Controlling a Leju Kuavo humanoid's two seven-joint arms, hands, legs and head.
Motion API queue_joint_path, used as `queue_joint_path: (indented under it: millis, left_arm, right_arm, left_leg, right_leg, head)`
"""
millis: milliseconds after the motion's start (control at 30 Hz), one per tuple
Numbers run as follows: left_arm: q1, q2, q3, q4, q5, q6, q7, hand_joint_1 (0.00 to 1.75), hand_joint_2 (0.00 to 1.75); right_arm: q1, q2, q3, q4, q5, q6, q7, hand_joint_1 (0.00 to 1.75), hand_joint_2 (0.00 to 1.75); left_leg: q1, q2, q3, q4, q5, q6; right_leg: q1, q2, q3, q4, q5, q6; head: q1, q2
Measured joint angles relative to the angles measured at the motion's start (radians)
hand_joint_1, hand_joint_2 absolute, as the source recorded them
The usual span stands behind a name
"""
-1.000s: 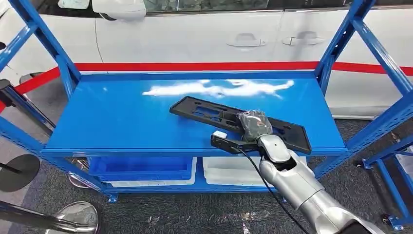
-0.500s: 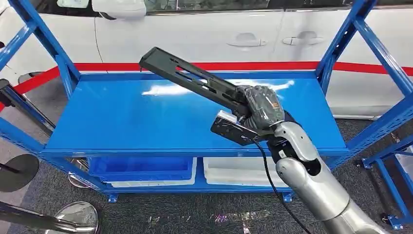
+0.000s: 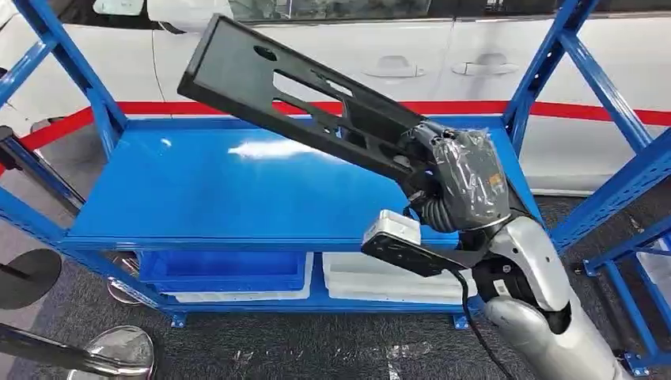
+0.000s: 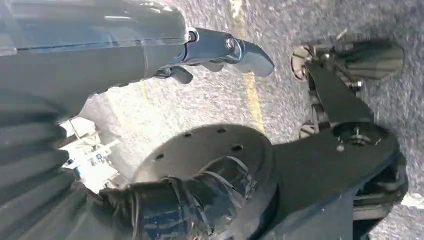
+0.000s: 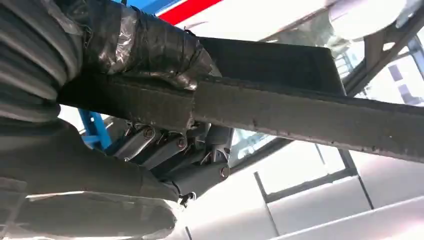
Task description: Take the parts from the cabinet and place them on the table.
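Note:
A long black plastic part [image 3: 301,95] with cut-out slots hangs tilted in the air above the blue cabinet shelf [image 3: 221,198], its far end raised toward the upper left. My right hand [image 3: 463,174], wrapped in dark film, grips the part at its lower right end. In the right wrist view the part [image 5: 310,115] runs across as a dark bar, the thumb pressed on top of it and the fingers [image 5: 170,150] curled under it. My left hand [image 4: 210,45] hangs over the grey floor with its fingers apart, holding nothing.
On the lower shelf sit a blue bin [image 3: 225,273] and a white tray [image 3: 388,277]. Blue uprights [image 3: 546,71] frame the shelf on both sides. A white car [image 3: 356,47] stands close behind. Round stand bases [image 3: 111,352] lie on the floor at the left.
My right hand has lifted the black part off the shelf, raising it and drawing it toward me; its far end now tilts well up above the shelf.

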Motion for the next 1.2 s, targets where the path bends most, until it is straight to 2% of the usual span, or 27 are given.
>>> queue_joint_path:
  millis: [33,100,133,167,233,267,300,333,367,433,467,500,600,633,667,700,767,800,833,867,933,967,1000,1100,1133,1167,1200]
  left_arm:
    - [0.0,-0.001,0.0,0.0,0.0,0.0,0.001,0.0,1.75]
    - [0.002,-0.003,0.0,0.0,0.0,-0.002,0.003,0.0,1.75]
    - [0.002,-0.004,0.001,0.0,0.0,-0.003,0.004,0.0,1.75]
    - [0.002,-0.004,0.001,0.0,0.0,-0.003,0.005,0.0,1.75]
    - [0.0,-0.004,0.001,0.0,0.0,-0.005,0.007,0.0,1.75]
    - [-0.001,-0.004,0.001,0.0,0.0,-0.006,0.009,0.0,1.75]
    - [-0.001,-0.004,0.002,0.0,0.0,-0.007,0.01,0.0,1.75]
    - [0.0,-0.004,0.002,0.0,0.0,-0.008,0.01,0.0,1.75]
    - [0.0,-0.004,0.002,0.0,0.0,-0.009,0.01,0.0,1.75]
    - [-0.003,-0.004,0.002,0.0,0.0,-0.013,0.01,0.0,1.75]
    - [-0.007,0.002,0.002,0.002,0.0,-0.013,0.01,0.0,1.75]
    - [-0.006,0.002,0.002,0.003,0.0,-0.015,0.011,0.0,1.75]
    - [-0.011,0.002,0.004,0.004,0.0,-0.016,0.011,0.0,1.75]
    - [-0.011,-0.002,0.004,0.004,0.0,-0.016,0.011,0.0,1.75]
    - [-0.012,-0.004,0.005,0.004,0.0,-0.016,0.011,0.0,1.75]
    - [-0.011,-0.004,0.005,0.004,0.0,-0.016,0.011,0.0,1.75]
    - [-0.007,-0.004,0.005,0.004,-0.001,-0.017,0.011,0.0,1.75]
    - [-0.007,-0.004,0.005,0.004,0.0,-0.018,0.01,0.0,1.75]
    - [-0.007,-0.004,0.005,0.004,0.0,-0.018,0.008,0.0,1.75]
    - [-0.008,-0.004,0.005,0.004,0.001,-0.02,0.004,0.0,1.75]
    - [-0.007,-0.005,0.006,0.004,0.003,-0.026,-0.007,0.0,1.75]
    - [-0.009,-0.004,0.006,0.004,0.003,-0.027,-0.009,0.0,1.75]
    - [-0.011,-0.004,0.006,0.004,0.003,-0.027,-0.01,0.0,1.75]
    - [-0.01,-0.005,0.006,0.004,0.007,-0.03,-0.008,0.0,1.75]
    - [-0.006,-0.005,0.007,0.004,0.01,-0.029,-0.006,0.0,1.75]
    - [-0.006,-0.005,0.007,0.004,0.012,-0.029,-0.005,0.0,1.75]
    - [-0.005,-0.005,0.007,0.004,0.013,-0.029,-0.003,0.0,1.75]
  right_arm:
    - [0.002,-0.001,0.0,-0.011,0.002,0.001,0.0,1.75,1.75]
    - [0.008,-0.003,0.0,-0.024,0.004,0.002,0.001,1.75,1.75]
    - [0.008,-0.004,0.0,-0.031,0.004,0.003,0.001,1.75,1.75]
    - [0.01,-0.004,0.0,-0.04,0.005,0.003,0.002,1.75,1.75]
    - [0.012,-0.004,0.0,-0.056,0.011,0.003,0.002,1.75,1.75]
    - [0.017,-0.005,0.0,-0.061,0.015,0.003,0.002,1.75,1.75]
    - [0.024,-0.005,0.0,-0.065,0.019,0.003,0.002,1.75,1.75]
    - [0.029,-0.005,0.0,-0.069,0.026,0.003,0.001,1.75,1.75]
    - [0.031,-0.005,0.001,-0.074,0.038,0.004,0.002,1.75,1.75]
    - [0.03,-0.006,0.001,-0.09,0.075,0.005,0.001,1.75,1.75]
    - [0.031,-0.007,0.001,-0.097,0.089,0.006,0.002,1.75,1.75]
    - [0.029,-0.009,0.002,-0.102,0.1,0.01,0.002,1.75,1.75]
    - [0.031,-0.01,0.004,-0.112,0.115,0.014,0.004,1.75,1.75]
    - [0.031,-0.013,0.006,-0.118,0.118,0.017,0.004,1.75,1.75]
    - [0.034,-0.018,0.006,-0.118,0.119,0.017,0.004,1.75,1.75]
    - [0.032,-0.018,0.008,-0.121,0.12,0.017,0.004,1.75,1.75]
    - [0.032,-0.019,0.01,-0.126,0.121,0.018,0.003,1.75,1.75]
    - [0.032,-0.02,0.01,-0.126,0.12,0.019,0.004,1.75,1.75]
    - [0.032,-0.021,0.01,-0.126,0.116,0.02,0.003,1.75,1.75]
    - [0.031,-0.021,0.01,-0.126,0.103,0.022,0.003,1.75,1.75]
    - [0.008,-0.021,0.01,-0.118,0.064,0.024,-0.003,1.75,1.75]
    - [-0.008,-0.021,0.01,-0.113,0.05,0.025,-0.006,1.75,1.75]
    - [-0.016,-0.021,0.01,-0.109,0.04,0.026,-0.011,1.75,1.75]
    - [-0.023,-0.021,0.01,-0.099,0.017,0.03,-0.015,1.75,1.75]
    - [-0.027,-0.021,0.01,-0.094,0.007,0.032,-0.015,1.75,1.75]
    - [-0.031,-0.021,0.01,-0.091,0.0,0.034,-0.015,1.75,1.75]
    - [-0.037,-0.019,0.01,-0.087,-0.013,0.034,-0.013,1.75,1.75]
  left_leg:
    - [0.0,-0.001,0.002,0.012,-0.002,-0.005]
    - [0.005,-0.004,-0.013,0.011,0.008,-0.017]
    - [0.009,-0.002,-0.021,0.024,-0.009,-0.019]
    - [0.007,-0.001,-0.038,0.06,-0.05,-0.015]
    - [0.0,0.0,-0.089,0.201,-0.146,-0.01]
    - [-0.004,0.0,-0.112,0.276,-0.181,-0.006]
    - [-0.009,-0.001,-0.116,0.31,-0.189,0.0]
    - [-0.015,-0.001,-0.1,0.298,-0.177,0.008]
    - [-0.024,-0.001,-0.062,0.245,-0.148,0.022]
    - [-0.047,-0.002,0.051,0.077,-0.085,0.059]
    - [-0.051,0.003,0.077,0.016,-0.111,0.085]
    - [-0.059,0.01,0.082,0.018,-0.086,0.082]
    - [-0.072,0.006,0.068,0.001,-0.064,0.086]
    - [-0.057,0.008,0.069,-0.04,-0.034,0.087]
    - [-0.053,0.013,0.078,-0.048,-0.017,0.077]
    - [-0.051,0.014,0.067,-0.057,-0.004,0.089]
    - [-0.051,0.017,0.038,-0.052,0.017,0.084]
    - [-0.051,0.017,0.023,-0.047,0.024,0.082]
    - [-0.049,0.017,0.006,-0.039,0.03,0.08]
    - [-0.046,0.016,-0.012,-0.028,0.034,0.076]
    - [-0.039,0.015,-0.045,0.001,0.039,0.068]
    - [-0.039,0.015,-0.061,0.017,0.04,0.061]
    - [-0.042,0.014,-0.075,0.03,0.042,0.053]
    - [-0.04,0.011,-0.079,0.029,0.061,0.033]
    - [-0.037,0.008,-0.083,0.031,0.063,0.026]
    - [-0.034,0.006,-0.092,0.044,0.043,0.022]
    - [-0.034,0.006,-0.111,0.089,-0.021,0.015]
  right_leg:
    - [-0.005,-0.002,0.0,-0.014,-0.025,-0.014]
    - [0.0,-0.001,-0.019,0.002,-0.016,-0.035]
    - [-0.001,-0.002,-0.026,0.0,-0.009,-0.048]
    - [0.002,-0.001,-0.033,-0.001,-0.003,-0.056]
    - [0.008,-0.002,-0.049,-0.001,0.008,-0.069]
    - [0.015,-0.003,-0.057,-0.001,0.014,-0.073]
    - [0.023,-0.003,-0.065,-0.001,0.02,-0.076]
    - [0.029,-0.003,-0.072,-0.001,0.026,-0.079]
    - [0.036,-0.003,-0.079,-0.001,0.033,-0.081]
    - [0.048,-0.002,-0.089,-0.001,0.045,-0.083]
    - [0.041,-0.005,-0.091,-0.001,0.052,-0.084]
    - [0.045,-0.007,-0.089,-0.01,0.06,-0.077]
    - [0.032,-0.014,-0.085,-0.028,0.085,-0.059]
    - [0.046,-0.01,-0.085,-0.031,0.092,-0.052]
    - [0.046,-0.009,-0.098,-0.02,0.064,-0.046]
    - [0.043,-0.009,-0.112,0.024,0.0,-0.045]
    - [0.036,-0.01,-0.144,0.168,-0.107,-0.038]
    - [0.032,-0.012,-0.151,0.222,-0.125,-0.033]
    - [0.027,-0.013,-0.142,0.242,-0.117,-0.029]
    - [0.023,-0.013,-0.11,0.218,-0.09,-0.023]
    - [0.013,-0.016,0.0,0.073,-0.039,-0.013]
    - [0.01,-0.017,0.042,-0.006,-0.07,-0.01]
    - [0.025,-0.01,0.051,-0.011,-0.063,-0.026]
    - [0.027,-0.012,0.036,-0.011,-0.054,-0.048]
    - [0.02,-0.015,0.026,-0.022,-0.042,-0.062]
    - [0.019,-0.018,0.025,-0.022,-0.034,-0.067]
    - [0.018,-0.017,0.013,-0.025,-0.021,-0.074]
  head:
    - [-0.004,0.0]
    - [-0.002,0.0]
    - [-0.007,0.0]
    - [-0.009,0.0]
    - [-0.013,0.0]
    - [-0.015,0.0]
    - [-0.014,0.0]
    - [-0.014,0.0]
    - [-0.014,0.0]
    - [-0.014,0.0]
    - [-0.011,0.0]
    - [-0.007,0.0]
    - [-0.019,0.0]
    - [-0.015,0.0]
    - [-0.017,0.0]
    - [-0.011,0.0]
    - [-0.008,0.0]
    - [-0.008,0.0]
    - [-0.007,0.0]
    - [-0.008,0.0]
    - [-0.007,0.0]
    - [-0.007,0.0]
    - [-0.009,0.0]
    - [-0.007,0.0]
    - [-0.005,0.0]
    - [-0.007,0.0]
    - [-0.013,0.0]
